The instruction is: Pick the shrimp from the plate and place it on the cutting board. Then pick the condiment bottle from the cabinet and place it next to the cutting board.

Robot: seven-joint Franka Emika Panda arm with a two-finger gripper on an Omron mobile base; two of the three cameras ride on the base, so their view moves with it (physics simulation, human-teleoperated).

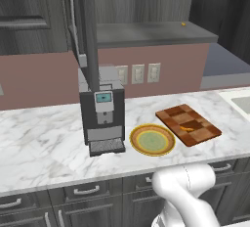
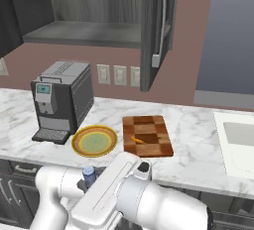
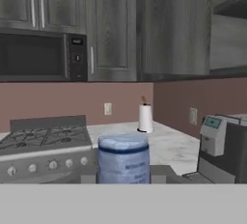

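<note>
Checkered brown cutting board [image 1: 188, 124] lies on my marble counter [image 1: 44, 143], the orange shrimp [image 1: 186, 128] resting on it, just right of the plate [image 1: 152, 139]. Beside the plate stands a coffee machine [image 1: 102, 113]. My gripper [image 3: 123, 177] holds a blue-capped pale bottle [image 3: 123, 158] between narrowly set jaws, low before the counter. Above, the cabinet [image 2: 94, 33] stands open.
</note>
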